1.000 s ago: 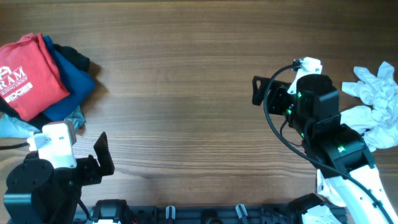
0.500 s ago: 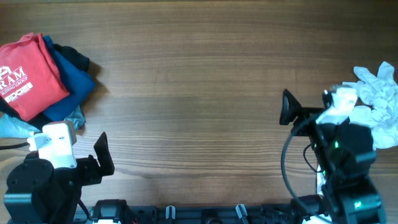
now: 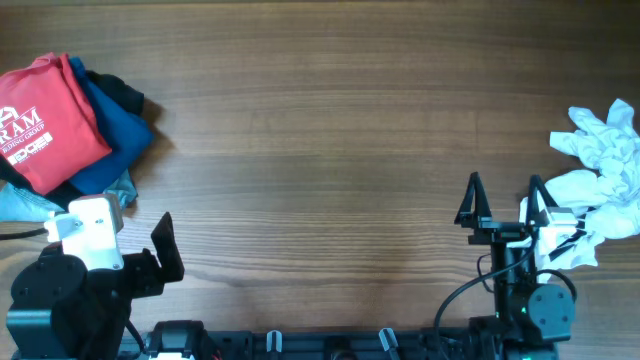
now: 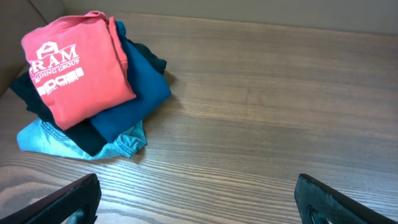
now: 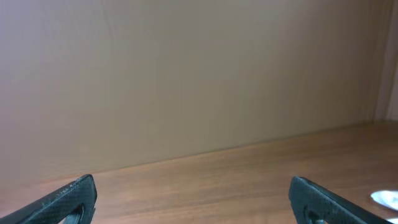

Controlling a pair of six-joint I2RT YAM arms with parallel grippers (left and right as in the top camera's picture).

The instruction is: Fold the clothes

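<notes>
Along the far left edge of the wood-grain table (image 3: pixel 320 120) you have the red T-shirt (image 3: pixel 48 118), folded into a flat, soft-cornered slab with its white block lettering and logo facing up. It tops a loose pile: a blue garment (image 3: pixel 118 128) directly under it, a dark one (image 3: pixel 125 95) poking out behind, and a pale blue piece (image 3: pixel 25 205) at the bottom whose fabric is denim. The overhead frame crops the shirt's left side. Your left gripper (image 4: pixel 198 186) sits at the near edge, short of the pile, its fingers spread wide and empty; the wrist view shows only their black tips in the bottom corners. Your right gripper (image 3: pixel 503 200) is likewise parted and holds nothing, just beside a heap of crumpled white cloths (image 3: pixel 605 165) that the right border cuts off. Its wrist camera shows a plain beige wall, a strip of tabletop and a white scrap (image 5: pixel 385 198) too clipped to identify
</notes>
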